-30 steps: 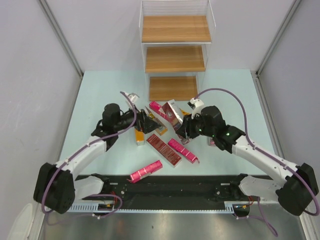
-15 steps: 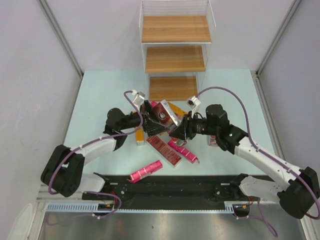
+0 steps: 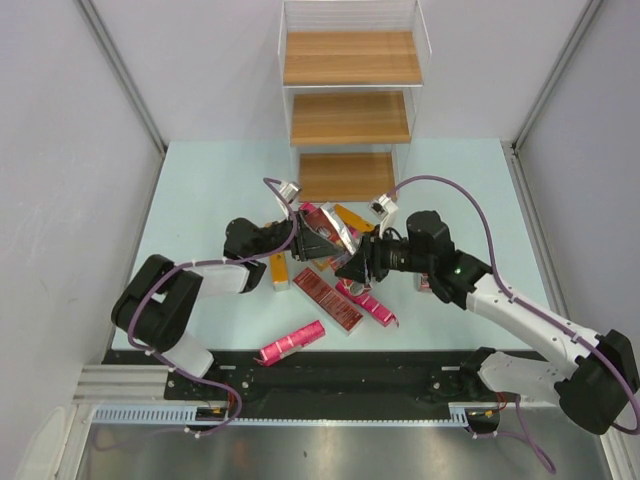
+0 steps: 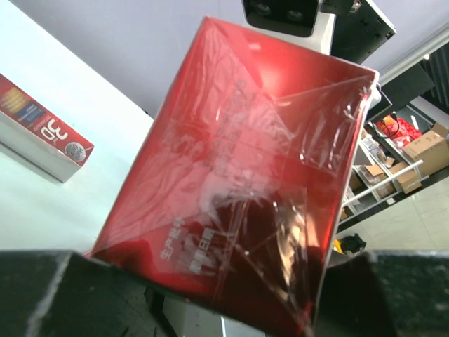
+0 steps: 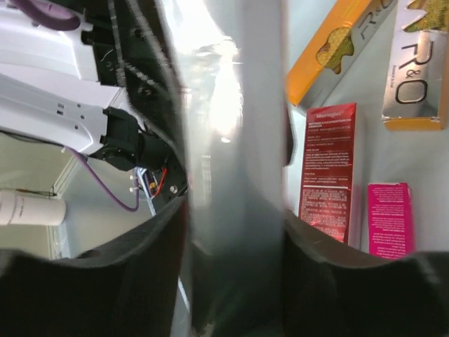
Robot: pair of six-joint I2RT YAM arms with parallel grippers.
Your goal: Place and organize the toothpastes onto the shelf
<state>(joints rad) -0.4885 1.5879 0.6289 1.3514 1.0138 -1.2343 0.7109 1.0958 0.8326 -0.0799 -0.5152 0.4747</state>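
We read "3D" on the red-and-white carton (image 4: 43, 130), left; "R&O" on the silver carton (image 5: 415, 63), upper right; dark red carton (image 4: 238, 175) print illegible.

Top view: bright, even overhead light, sharp throughout, with only faint soft shadows on the surface (image 3: 200, 180).
Left wrist: white glare on the film-wrapped carton (image 4: 231, 189); its print is soft.
Right wrist: the carton face is blown out and blurred, while the lying cartons (image 5: 328, 168) at right are legible.

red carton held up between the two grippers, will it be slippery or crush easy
Probably slippery: the red carton is wrapped in glossy, wrinkled clear film. Likely stiff and light, a flat-sided cardboard box with crisp edges, though a hard squeeze could dent it.
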